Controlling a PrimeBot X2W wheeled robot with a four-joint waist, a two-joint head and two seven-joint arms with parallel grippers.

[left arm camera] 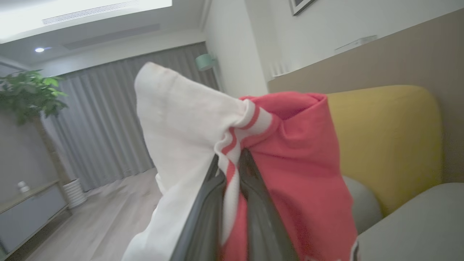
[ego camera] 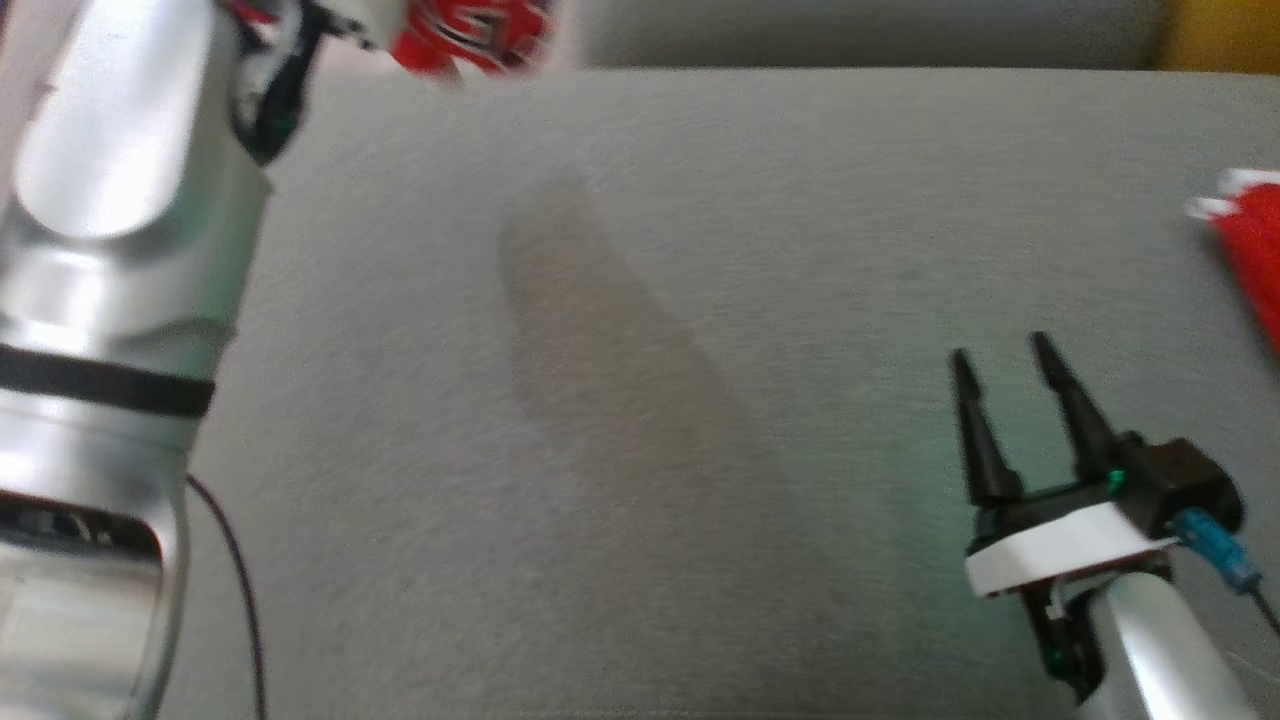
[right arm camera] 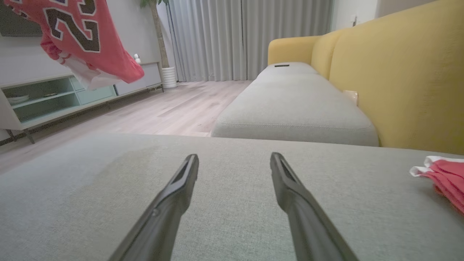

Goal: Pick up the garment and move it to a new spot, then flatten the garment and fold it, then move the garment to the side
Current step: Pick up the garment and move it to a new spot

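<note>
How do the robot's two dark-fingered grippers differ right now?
The left gripper is shut on the red-and-white jersey, holding it in the air; the right gripper stands open and empty. The left is raised, the right low over the grey fabric sofa cushion. Both have two long dark fingers.

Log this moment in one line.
left tool: shut on jersey, aloft | right tool: open, empty, over cushion

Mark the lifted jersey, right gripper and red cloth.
lifted jersey (right arm camera: 112, 65): right wrist view, red fabric beside the number.
right gripper (ego camera: 1000, 348): head view, midway between its fingertips.
red cloth (ego camera: 1255, 250): head view, its red part.
</note>
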